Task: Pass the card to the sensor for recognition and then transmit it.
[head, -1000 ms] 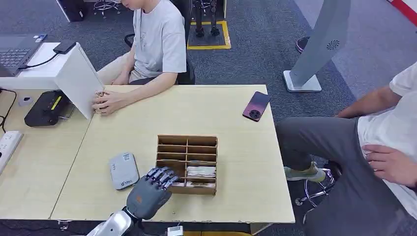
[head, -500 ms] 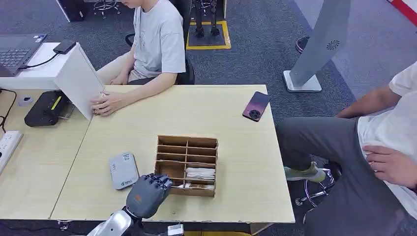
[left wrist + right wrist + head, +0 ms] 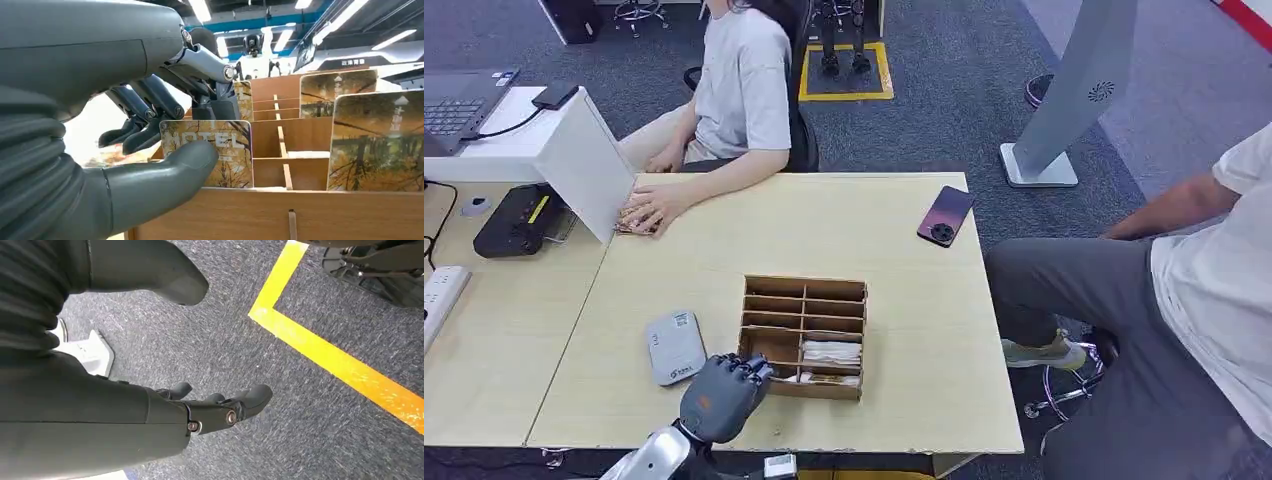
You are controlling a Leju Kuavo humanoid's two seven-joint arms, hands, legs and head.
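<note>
Card pinched in the divided wooden box

A card [image 3: 220, 152] was pinched by the left hand [image 3: 721, 392] inside the box [image 3: 804, 334]; the right hand [image 3: 165, 405] hung loosely spread, holding nothing.

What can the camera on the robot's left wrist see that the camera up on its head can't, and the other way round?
Left wrist view alone: the left hand pinches a card printed with an autumn forest picture and the word HOTEL between thumb and fingers, with three more such cards standing upright in nearby slots.

Head view alone: the whole table, the grey sensor beside the box, a phone and two seated people.

Both: the wooden divider box and the left hand reaching into it.
</note>
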